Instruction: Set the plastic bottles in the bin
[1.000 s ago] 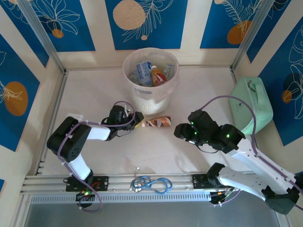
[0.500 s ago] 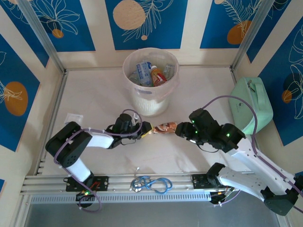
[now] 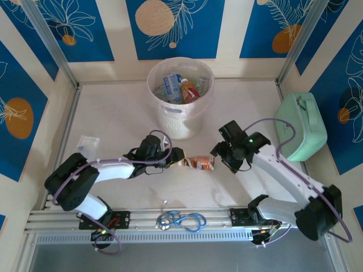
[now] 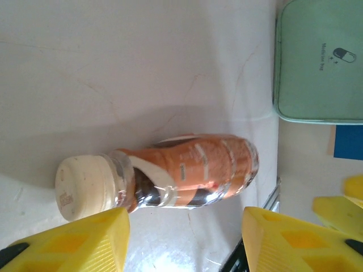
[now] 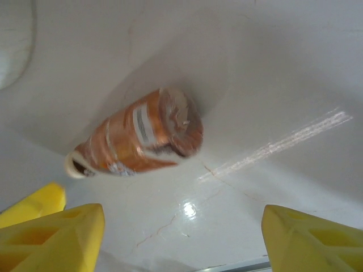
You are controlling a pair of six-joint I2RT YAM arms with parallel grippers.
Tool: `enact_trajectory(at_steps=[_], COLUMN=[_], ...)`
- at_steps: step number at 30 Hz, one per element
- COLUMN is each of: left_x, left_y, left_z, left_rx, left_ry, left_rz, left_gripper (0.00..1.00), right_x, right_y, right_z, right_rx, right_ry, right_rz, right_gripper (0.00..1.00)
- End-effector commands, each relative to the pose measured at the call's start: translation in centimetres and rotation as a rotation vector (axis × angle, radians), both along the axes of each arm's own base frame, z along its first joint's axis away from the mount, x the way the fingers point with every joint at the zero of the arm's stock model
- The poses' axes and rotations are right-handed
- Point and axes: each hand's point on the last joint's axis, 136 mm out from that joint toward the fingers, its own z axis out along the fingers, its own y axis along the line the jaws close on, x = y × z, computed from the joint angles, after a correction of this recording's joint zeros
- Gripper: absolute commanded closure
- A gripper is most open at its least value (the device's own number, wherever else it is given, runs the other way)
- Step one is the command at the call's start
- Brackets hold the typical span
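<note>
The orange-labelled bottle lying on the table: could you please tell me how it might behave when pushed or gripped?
The bottle lies on its side on the smooth table, so a sideways push would probably roll it. Being round and glossy, it may slip in a loose grip. Its clear plastic probably dents if squeezed.

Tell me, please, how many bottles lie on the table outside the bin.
1: an orange-labelled bottle lying on its side between the left gripper and right gripper, near the bin. Arms may hide others.
</note>
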Motion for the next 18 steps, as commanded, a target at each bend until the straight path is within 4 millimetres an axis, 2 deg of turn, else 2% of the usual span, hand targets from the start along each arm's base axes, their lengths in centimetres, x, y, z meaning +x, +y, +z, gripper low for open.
enact_trajectory(at_steps=[1, 5, 9, 15, 18], left_x=[-0.6, -1.5, -2.4, -3.1, -3.2], left_y=[1.4, 4.5, 6.4, 8.3, 8.9], left_z=[2.0, 3.5, 4.5, 5.3, 5.7], left_rx=[0.063, 0.182, 0.197, 0.164, 0.16], left_ry=[-0.059, -0.088, -0.087, -0.066, -0.069], left_rz=[0.002, 0.04, 0.072, 0.123, 0.133], left_gripper=[0.43, 0.4, 0.39, 0.39, 0.38], right_x=[0.9, 2.8, 4.2, 3.6, 3.7], right_y=[2.1, 3.5, 7.2, 8.9, 8.7], right_z=[0.5, 0.9, 0.6, -0.6, -1.4], right_rx=[0.04, -0.069, 0.073, 0.027, -0.056], right_ry=[0.027, -0.052, -0.134, -0.147, -0.111], right_rz=[-0.022, 0.151, 0.433, 0.719, 0.775], right_gripper=[0.25, 0.18, 0.16, 0.14, 0.13])
